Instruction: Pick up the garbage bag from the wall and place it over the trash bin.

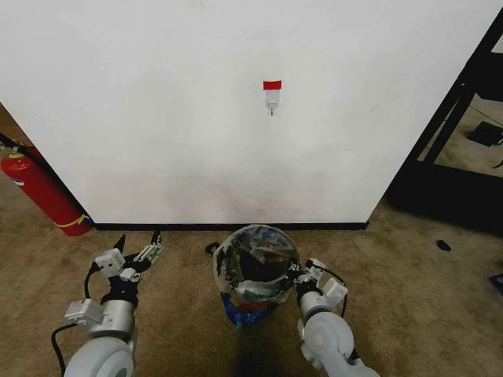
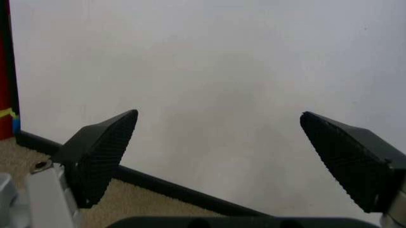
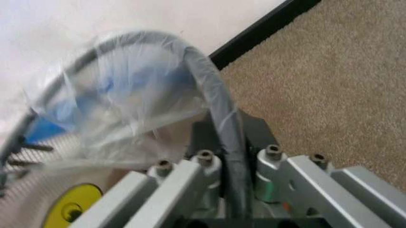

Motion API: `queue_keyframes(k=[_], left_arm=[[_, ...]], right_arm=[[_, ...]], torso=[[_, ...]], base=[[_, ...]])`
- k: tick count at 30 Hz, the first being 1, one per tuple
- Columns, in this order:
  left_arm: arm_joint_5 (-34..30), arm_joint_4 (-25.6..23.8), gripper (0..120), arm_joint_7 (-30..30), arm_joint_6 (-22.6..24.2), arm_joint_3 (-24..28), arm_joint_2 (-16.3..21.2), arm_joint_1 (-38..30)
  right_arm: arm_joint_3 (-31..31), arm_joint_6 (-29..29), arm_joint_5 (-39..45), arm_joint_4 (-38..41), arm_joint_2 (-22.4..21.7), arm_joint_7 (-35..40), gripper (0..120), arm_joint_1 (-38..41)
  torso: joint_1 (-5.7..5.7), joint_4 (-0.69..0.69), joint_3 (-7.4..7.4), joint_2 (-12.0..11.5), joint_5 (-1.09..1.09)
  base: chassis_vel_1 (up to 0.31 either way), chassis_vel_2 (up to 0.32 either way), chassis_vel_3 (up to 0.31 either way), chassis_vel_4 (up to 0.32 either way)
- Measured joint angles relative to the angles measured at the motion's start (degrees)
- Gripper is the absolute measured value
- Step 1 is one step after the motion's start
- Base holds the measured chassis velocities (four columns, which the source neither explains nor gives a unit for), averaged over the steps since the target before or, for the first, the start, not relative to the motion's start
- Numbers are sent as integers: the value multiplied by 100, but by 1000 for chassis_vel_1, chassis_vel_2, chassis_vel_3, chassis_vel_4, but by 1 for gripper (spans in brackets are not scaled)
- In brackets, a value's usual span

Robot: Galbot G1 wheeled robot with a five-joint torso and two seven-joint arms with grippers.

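From the head view, the thin translucent white plastic garbage bag (image 1: pixel 253 271) already drapes the round black wire-mesh trash bin (image 1: pixel 255 297); the small white wall hook (image 1: pixel 271 100) is bare. The left gripper (image 2: pixel 219 156) is spread wide, empty. The right gripper (image 3: pixel 225 142) clamps the bin's bag-covered rim, but the left one still has to work the bag at the bin's left rim.

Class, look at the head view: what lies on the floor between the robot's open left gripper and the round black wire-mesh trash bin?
Mostly bare brown carpet separates the left gripper from the round black wire-mesh trash bin; a small dark object lies beside the bin.
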Motion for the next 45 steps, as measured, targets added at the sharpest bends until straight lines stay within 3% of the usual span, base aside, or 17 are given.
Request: queue_keyframes(k=[16, 25, 28, 35, 39, 45], left_arm=[[12, -104, 100, -108, 204, 189, -80, -43], [295, -130, 100, -150, 372, 404, -103, -32], [415, -118, 100, -201, 452, 569, -13, -39], [314, 36, 100, -814, 1369, 1498, 475, -777], [-565, 58, 100, -1493, 2536, 2421, 778, -1697], [-1412, 217, 100, -1873, 3244, 3188, 1099, -2615]], right_arm=[[62, -40, 76, 215, -85, 12, 64, -196], [90, 247, -138, 194, -208, -355, 98, -317], [113, 265, -137, 160, -214, -355, 100, -314], [146, 322, -149, 112, -297, -341, 100, -323], [152, 333, -199, 66, -257, -336, 100, -325], [144, 335, -282, 54, -245, -331, 100, -322]], torso=[[0, 0, 0, 0, 0], [0, 1, 0, -1, 0], [0, 1, 0, -1, 0], [0, 0, 1, -1, 0], [1, -1, 1, -1, 0], [1, 1, 1, -1, 0]], base=[[0, 0, 0, 0], [0, 0, 0, 0], [0, 0, 0, 0], [0, 0, 0, 0], [0, 0, 0, 0], [0, 0, 0, 0]])
